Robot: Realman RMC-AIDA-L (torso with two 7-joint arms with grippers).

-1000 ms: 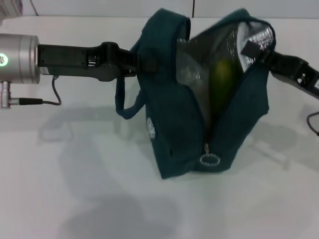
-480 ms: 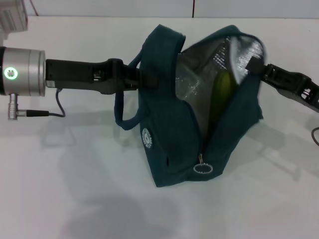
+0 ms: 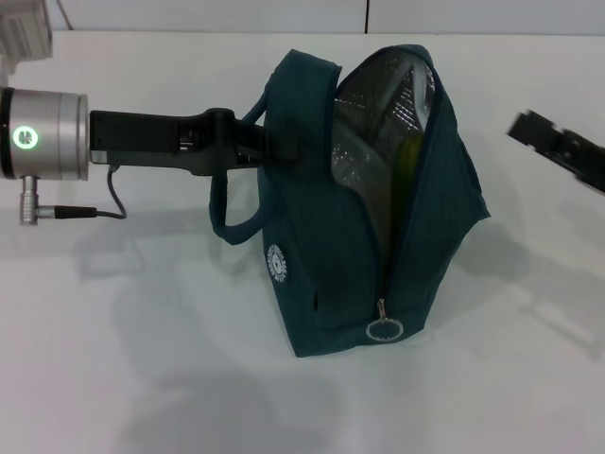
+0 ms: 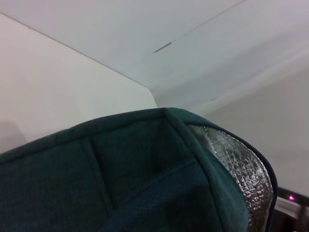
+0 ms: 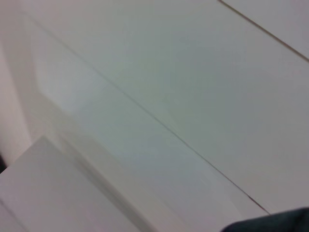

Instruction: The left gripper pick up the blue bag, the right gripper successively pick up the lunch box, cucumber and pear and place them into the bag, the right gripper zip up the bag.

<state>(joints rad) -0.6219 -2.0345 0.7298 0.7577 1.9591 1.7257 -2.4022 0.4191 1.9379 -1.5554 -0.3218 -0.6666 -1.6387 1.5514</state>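
**Now the open bag waits for its zipper**

Head view: the blue bag (image 3: 378, 208) stands upright on the white bench (image 3: 142, 378), mouth gaping, silver foil lining showing. A sliver of yellow-green, possibly the cucumber (image 3: 408, 161), shows inside; the lunch box is not visible. The left end effector (image 3: 274, 149) reaches in from the left and meets the bag's upper left side beside a handle, apparently clamped on the fabric. The right end effector (image 3: 529, 128) hangs at the right edge of the picture, well apart from the bag; whether its fingers are apart or together cannot be told. The ring zipper pull (image 3: 384, 330) sits low on the near end of the bag, so it lies down, left and toward the robot from the right end effector. The zipper track runs upward and away from there. The left arm looks nearer to it.

Left wrist view: teal fabric and a strip of foil lining fill the foreground, pale walls behind.

Right wrist view: only pale, bare surfaces, with a dark teal scrap at one corner.
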